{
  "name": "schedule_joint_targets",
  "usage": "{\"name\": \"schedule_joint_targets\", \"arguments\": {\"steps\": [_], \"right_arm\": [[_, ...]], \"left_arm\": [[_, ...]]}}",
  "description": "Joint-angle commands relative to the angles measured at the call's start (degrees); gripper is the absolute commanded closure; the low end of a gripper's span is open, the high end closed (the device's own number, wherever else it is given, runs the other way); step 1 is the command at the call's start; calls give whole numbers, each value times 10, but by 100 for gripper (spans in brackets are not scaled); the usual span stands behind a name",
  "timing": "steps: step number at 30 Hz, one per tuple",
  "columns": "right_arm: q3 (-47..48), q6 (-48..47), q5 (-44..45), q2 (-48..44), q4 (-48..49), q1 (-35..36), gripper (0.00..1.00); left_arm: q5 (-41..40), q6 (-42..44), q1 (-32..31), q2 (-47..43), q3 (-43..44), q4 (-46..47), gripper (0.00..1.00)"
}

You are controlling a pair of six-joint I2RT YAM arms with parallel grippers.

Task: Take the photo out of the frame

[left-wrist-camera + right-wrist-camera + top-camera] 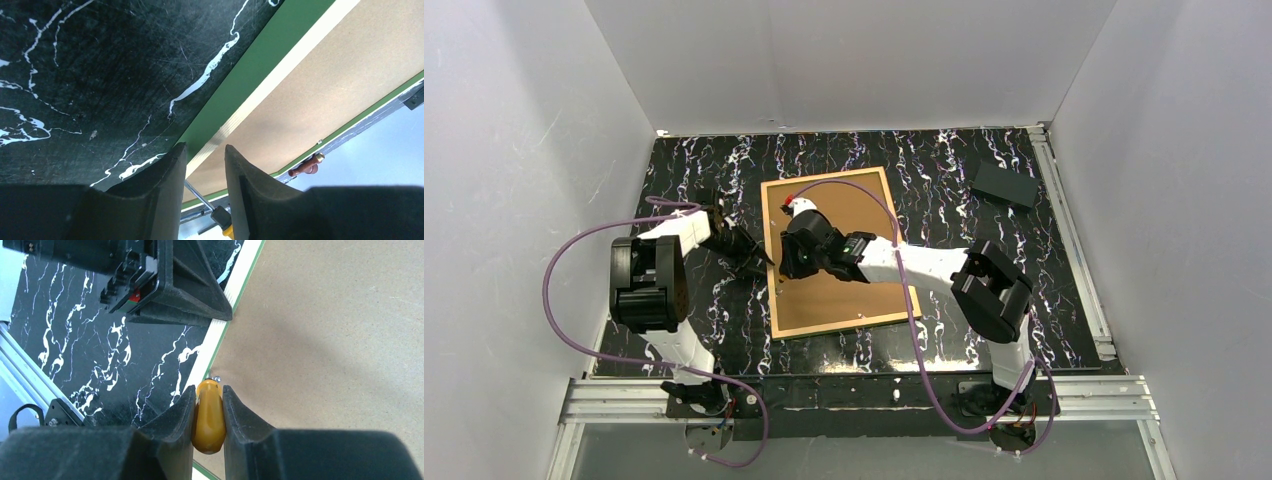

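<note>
The frame (771,262) lies face down mid-table, its green edge (240,75) and pale rim (216,337) showing around the brown backing panel (844,290). The photo is hidden under that panel. At the frame's left edge my left gripper (205,146) has its jaws a narrow gap apart, straddling the rim; in the right wrist view its fingers (190,290) touch the rim. My right gripper (208,386) is shut on a yellow-handled screwdriver (209,415). Its tip sits by a small metal clip (216,378) on the same edge.
A dark flat box (1005,185) lies at the back right. A small red-brown cable plug sits on my right gripper. Aluminium rails run along the right side (1074,240) and the near edge (854,395). White walls enclose the table.
</note>
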Motion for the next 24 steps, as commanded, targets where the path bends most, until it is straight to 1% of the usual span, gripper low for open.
{"name": "schedule_joint_targets", "arguments": {"steps": [1,8,15,17,24], "right_arm": [[15,-28,-13,4,-25,13,99],[13,-41,10,-2,-71,32,99],[49,-47,48,14,-130,46,99],[58,-47,52,19,-146,47,99],[82,-59,56,25,-183,58,99]], "left_arm": [[13,13,0,17,20,-74,68],[15,19,-4,37,28,-76,76],[2,34,-9,62,35,-82,83],[-3,40,-30,69,38,-88,85],[-14,47,-38,77,40,-96,85]]}}
